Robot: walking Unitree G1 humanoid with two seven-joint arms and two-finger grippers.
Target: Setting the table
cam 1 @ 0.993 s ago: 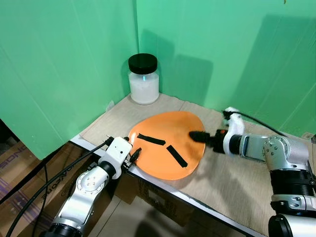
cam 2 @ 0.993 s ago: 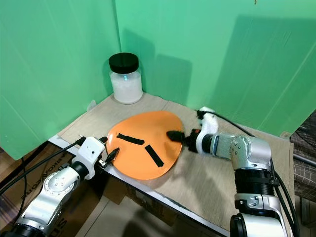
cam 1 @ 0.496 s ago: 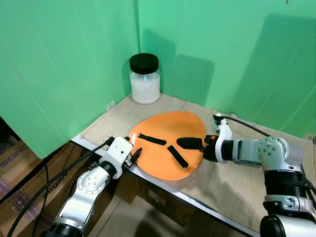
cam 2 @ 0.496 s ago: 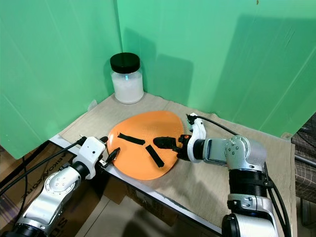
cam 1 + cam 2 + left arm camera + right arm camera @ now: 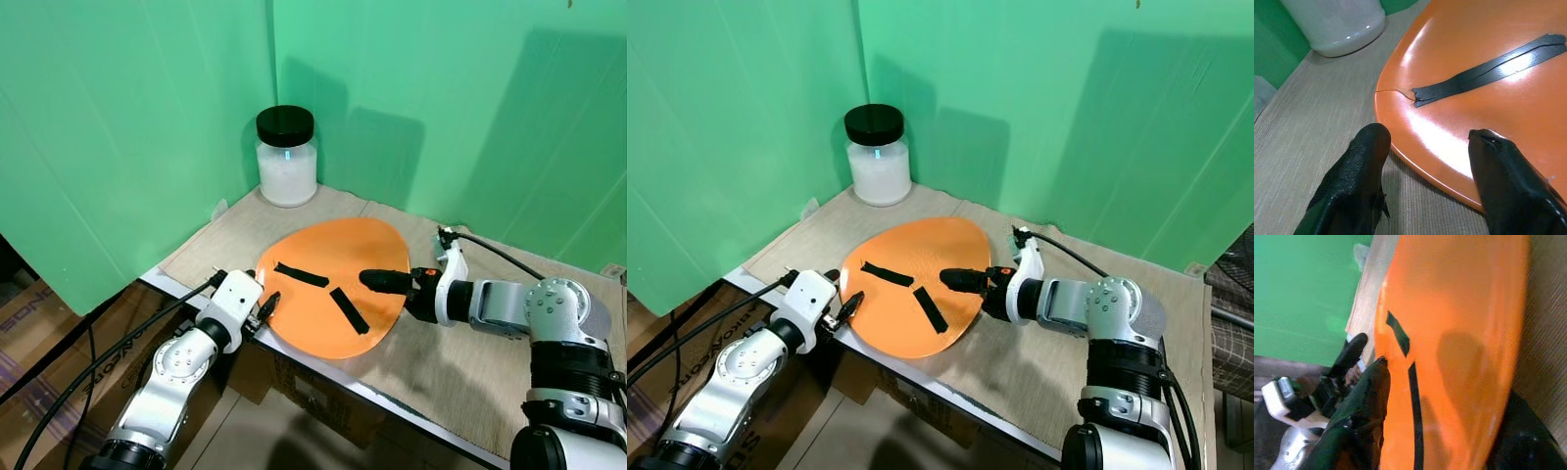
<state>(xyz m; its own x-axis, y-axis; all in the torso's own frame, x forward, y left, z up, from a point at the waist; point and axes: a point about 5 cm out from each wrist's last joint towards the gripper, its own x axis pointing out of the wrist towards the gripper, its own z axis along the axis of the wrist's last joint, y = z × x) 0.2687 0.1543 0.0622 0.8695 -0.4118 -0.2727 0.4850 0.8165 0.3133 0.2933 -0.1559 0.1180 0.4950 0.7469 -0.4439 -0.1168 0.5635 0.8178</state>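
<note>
An orange plate (image 5: 323,257) with two black tape strips (image 5: 301,277) lies on the beige mat (image 5: 460,367) near the table's front edge. My right gripper (image 5: 377,283) reaches in from the right and stands open at the plate's right rim. One finger (image 5: 1369,396) lies over the plate (image 5: 1459,333); the other sits under the rim. My left gripper (image 5: 267,304) stands open at the plate's near left rim. In the left wrist view its fingers (image 5: 1359,166) stand wide apart, one on each side of the plate's edge (image 5: 1449,161).
A white jar with a black lid (image 5: 285,157) stands in the back corner against the green screens (image 5: 118,117). The table's front edge (image 5: 323,367) runs just below the plate. Cardboard boxes (image 5: 29,308) and cables lie on the floor at the left.
My right gripper reached from the plate's right rim further over the plate, turned its wrist, then drew back slightly. The left arm and the plate stayed put.
</note>
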